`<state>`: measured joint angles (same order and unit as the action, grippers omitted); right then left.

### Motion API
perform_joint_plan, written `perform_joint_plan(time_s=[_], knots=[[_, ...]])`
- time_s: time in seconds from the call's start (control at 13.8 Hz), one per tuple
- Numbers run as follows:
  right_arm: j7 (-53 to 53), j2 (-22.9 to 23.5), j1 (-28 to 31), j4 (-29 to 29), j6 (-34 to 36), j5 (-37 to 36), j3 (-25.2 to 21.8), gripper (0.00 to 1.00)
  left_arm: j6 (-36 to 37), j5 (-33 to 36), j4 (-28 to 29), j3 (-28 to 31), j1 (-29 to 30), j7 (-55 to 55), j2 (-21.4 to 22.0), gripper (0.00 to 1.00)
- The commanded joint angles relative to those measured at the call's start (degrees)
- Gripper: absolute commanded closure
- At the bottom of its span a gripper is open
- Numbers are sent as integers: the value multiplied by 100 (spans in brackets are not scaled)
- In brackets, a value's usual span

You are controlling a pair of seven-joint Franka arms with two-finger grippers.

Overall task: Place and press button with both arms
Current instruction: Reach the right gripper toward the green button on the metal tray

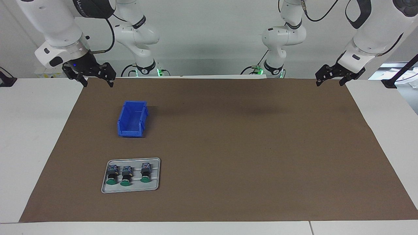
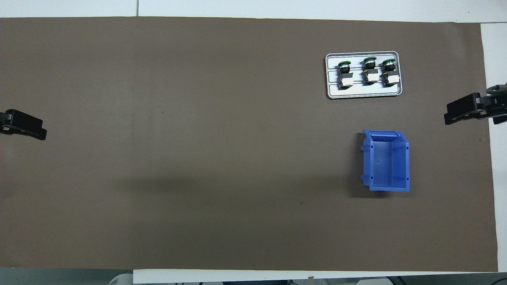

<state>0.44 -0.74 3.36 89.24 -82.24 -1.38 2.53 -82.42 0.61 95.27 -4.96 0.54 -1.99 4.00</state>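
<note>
Three buttons (image 1: 127, 175) lie side by side in the tray (image 1: 156, 186), farther from the robots than the blue bin (image 1: 132, 118). Right pincer (image 1: 97, 80) and left pincer (image 1: 329, 78) both open and empty, hanging at the table's two ends, well apart from the tray. Risk: buttons sit close together, so a descending finger may knock a neighbour or shift the tray.

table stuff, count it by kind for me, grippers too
green push-buttons: 3, all lying on the tray
grey ridged tray: 1
blue bin: 1, nearer to the robots than the tray
grippers: 2, right gripper and left gripper, both open, waiting
total: 7
</note>
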Motion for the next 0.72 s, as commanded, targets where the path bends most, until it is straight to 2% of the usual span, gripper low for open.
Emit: perform_joint_plan(time_s=[0.0,0.65], knots=[[-88,30,16,-56,15,50,11,1,33,71,133,-5,-27,-74,171,0],[-149,-32,77,-47,-29,111,-7,1,-46,71,124,-14,-19,-47,162,0]])
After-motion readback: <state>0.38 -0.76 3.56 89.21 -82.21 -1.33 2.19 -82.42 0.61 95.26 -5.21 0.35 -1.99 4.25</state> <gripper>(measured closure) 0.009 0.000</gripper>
